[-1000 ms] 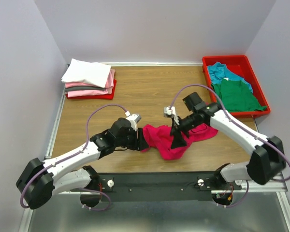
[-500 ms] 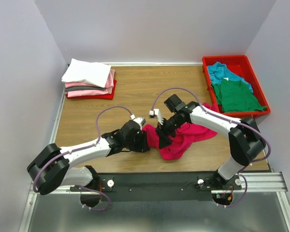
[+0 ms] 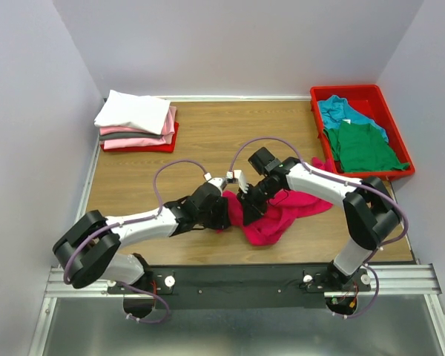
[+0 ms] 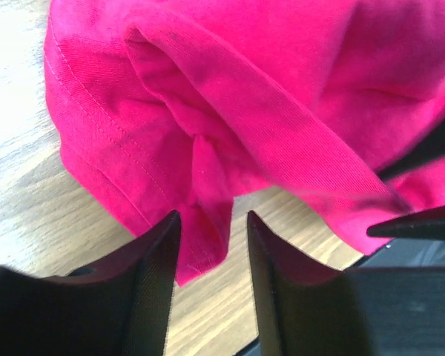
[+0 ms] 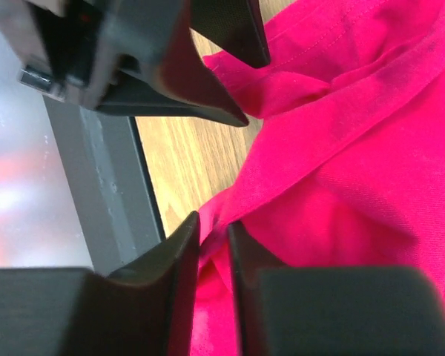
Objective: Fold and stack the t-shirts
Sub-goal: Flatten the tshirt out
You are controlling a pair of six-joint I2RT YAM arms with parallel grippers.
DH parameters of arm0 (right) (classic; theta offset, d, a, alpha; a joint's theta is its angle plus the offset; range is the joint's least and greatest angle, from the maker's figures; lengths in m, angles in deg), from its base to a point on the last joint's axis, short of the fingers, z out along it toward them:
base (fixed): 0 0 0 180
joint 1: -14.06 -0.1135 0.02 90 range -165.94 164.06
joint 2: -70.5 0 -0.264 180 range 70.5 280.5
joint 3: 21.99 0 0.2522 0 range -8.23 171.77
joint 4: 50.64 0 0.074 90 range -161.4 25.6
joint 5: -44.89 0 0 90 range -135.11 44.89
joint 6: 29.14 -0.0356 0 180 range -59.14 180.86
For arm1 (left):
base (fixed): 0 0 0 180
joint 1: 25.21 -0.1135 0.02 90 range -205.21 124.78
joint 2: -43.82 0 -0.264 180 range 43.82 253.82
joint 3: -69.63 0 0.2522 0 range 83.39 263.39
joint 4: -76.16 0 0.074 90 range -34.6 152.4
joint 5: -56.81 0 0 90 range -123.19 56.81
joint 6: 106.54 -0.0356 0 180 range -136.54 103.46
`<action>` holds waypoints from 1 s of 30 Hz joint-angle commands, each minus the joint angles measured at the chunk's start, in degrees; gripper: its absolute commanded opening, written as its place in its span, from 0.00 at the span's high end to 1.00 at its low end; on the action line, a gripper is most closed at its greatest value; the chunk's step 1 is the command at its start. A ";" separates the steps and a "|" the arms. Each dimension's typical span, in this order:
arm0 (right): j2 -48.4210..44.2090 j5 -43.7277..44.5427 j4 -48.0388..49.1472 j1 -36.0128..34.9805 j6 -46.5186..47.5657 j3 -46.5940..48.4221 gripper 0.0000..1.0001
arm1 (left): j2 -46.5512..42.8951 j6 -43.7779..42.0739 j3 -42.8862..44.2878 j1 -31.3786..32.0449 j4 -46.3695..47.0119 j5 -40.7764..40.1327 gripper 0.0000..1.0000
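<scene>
Stack of folded white, grey and pale pink cloth t-shirts sits at the far left of the brown wooden table; the finished shirt should end up there.

Near the middle, the left gripper is low over the near-left edge of the crumpled crimson-pink cloth t-shirt. Its jaws stand partly apart, straddling a hanging fold of hem. Wood shows between the cloth and one finger, so nothing is clamped there. Just to its right, the right gripper has its jaws nearly together, pinching a thin edge of the same shirt. At the far right, a rigid red plastic tray holds teal and green shirts.

The step in hand looks like taking two holds so the shirt can be spread flat. To do it well, the left jaws should probably close on the stitched hem itself, not on the loose inner fold, and take one layer only. The two holds sit very near each other, so the arms should draw apart sideways, slowly, until the cloth comes taut. The fingers are close enough to knock together. If both holds are on the same bunch, the shirt will not open out.
</scene>
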 commanded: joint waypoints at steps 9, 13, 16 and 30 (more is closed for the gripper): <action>-1.41 7.37 -3.26 -0.55 1.59 3.33 1.00 | 1.65 -3.18 3.04 0.78 1.38 -1.99 1.00; -1.32 21.24 -9.59 -0.55 5.98 11.93 1.00 | -2.83 -5.29 8.48 -0.97 -5.46 -13.12 1.00; -1.15 35.74 -11.27 0.93 12.20 23.15 1.00 | -6.60 -12.03 15.59 -8.95 -10.39 -15.44 1.00; 9.85 54.94 -6.80 11.23 29.80 83.75 1.00 | 1.56 -32.27 82.40 -26.11 -19.80 -16.94 1.00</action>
